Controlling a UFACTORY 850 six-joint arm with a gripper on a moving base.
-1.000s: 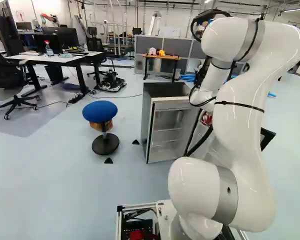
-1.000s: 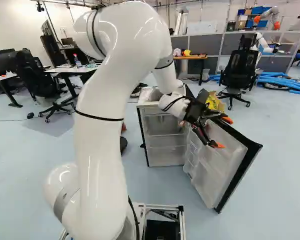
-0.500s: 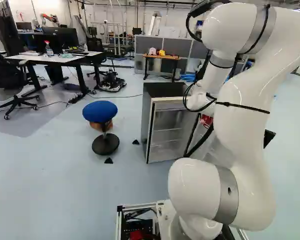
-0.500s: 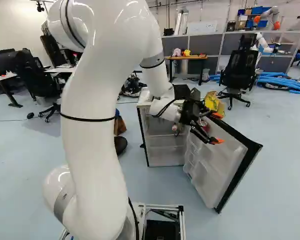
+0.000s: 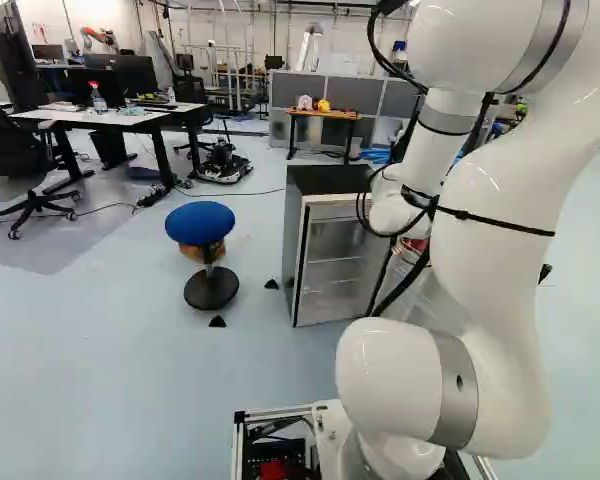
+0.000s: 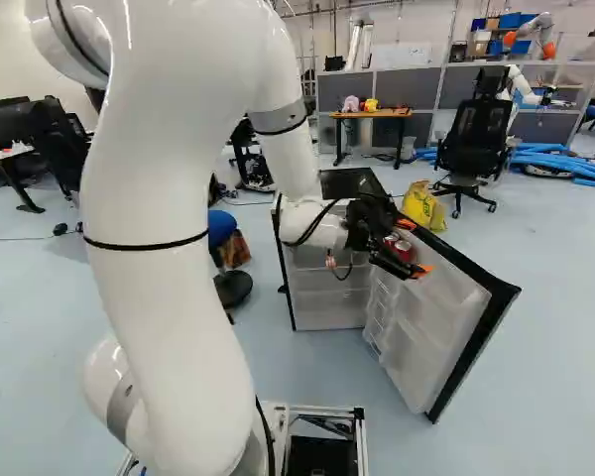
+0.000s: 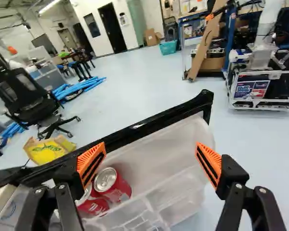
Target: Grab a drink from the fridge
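Observation:
Black gripper (image 6: 415, 248) hangs over the top of the open fridge door (image 6: 428, 332) in the right base view. Seen from the wrist, the gripper (image 7: 150, 163) stands wide open, nothing gripped. Two red drink cans, a nearer-to-centre can (image 7: 116, 186) and another can (image 7: 92, 206), stand side by side in the shelf of the fridge door (image 7: 159, 144). They are close by one orange-padded finger, which partly hides them, far from the other. The fridge body (image 5: 335, 262) stands with its front open, white shelves inside.
A yellow bag (image 6: 422, 204) is on the floor behind the door. A blue stool (image 5: 200, 222) stands beside the fridge. Farther back are an office chair (image 6: 474, 134), blue tubes (image 6: 565, 164) and an orange-topped table (image 5: 323, 114). Another robot (image 7: 267, 29) stands beyond the door.
The upper arm has swung leftward in the right base view, and the wrist has shifted toward the fridge body. The fingers remain open. Base, fridge and door have not moved.

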